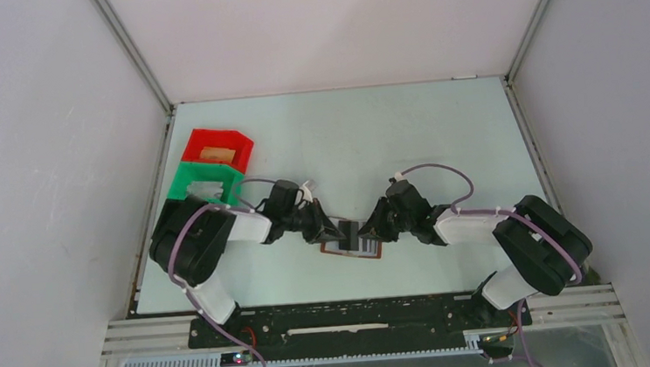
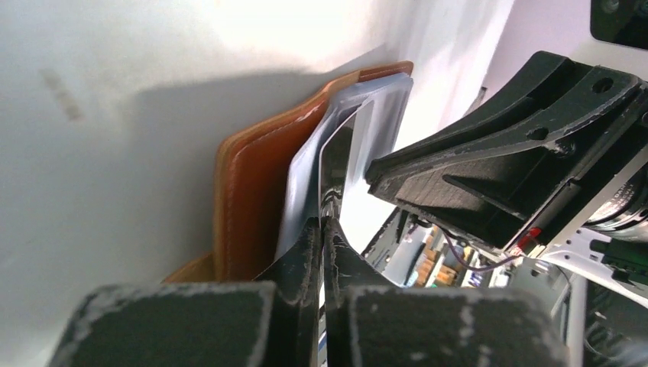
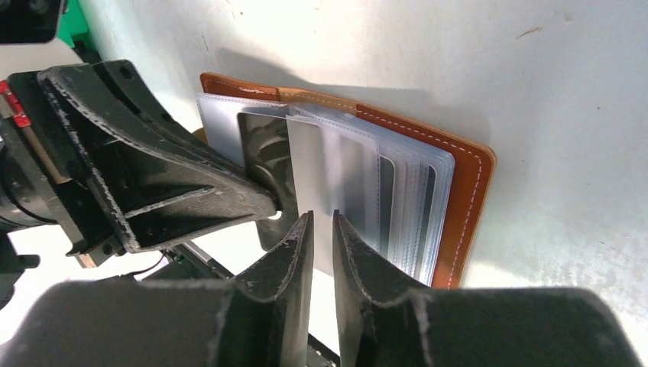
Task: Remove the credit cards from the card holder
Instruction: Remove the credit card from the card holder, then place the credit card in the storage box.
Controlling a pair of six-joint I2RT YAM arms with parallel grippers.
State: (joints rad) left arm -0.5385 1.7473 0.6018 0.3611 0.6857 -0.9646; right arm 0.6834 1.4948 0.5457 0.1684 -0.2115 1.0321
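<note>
The brown card holder lies open on the table between both arms, its clear sleeves fanned over the leather. My left gripper is shut on a dark grey credit card. The card stands on edge in the left wrist view, partly inside a sleeve beside the leather panel. My right gripper hovers over the sleeves with its jaws a narrow gap apart. I see nothing clamped between them. Other grey cards show through the sleeves.
A red bin and a green bin stand at the table's left edge, behind the left arm. White walls enclose the table on three sides. The two grippers' fingers nearly touch over the holder.
</note>
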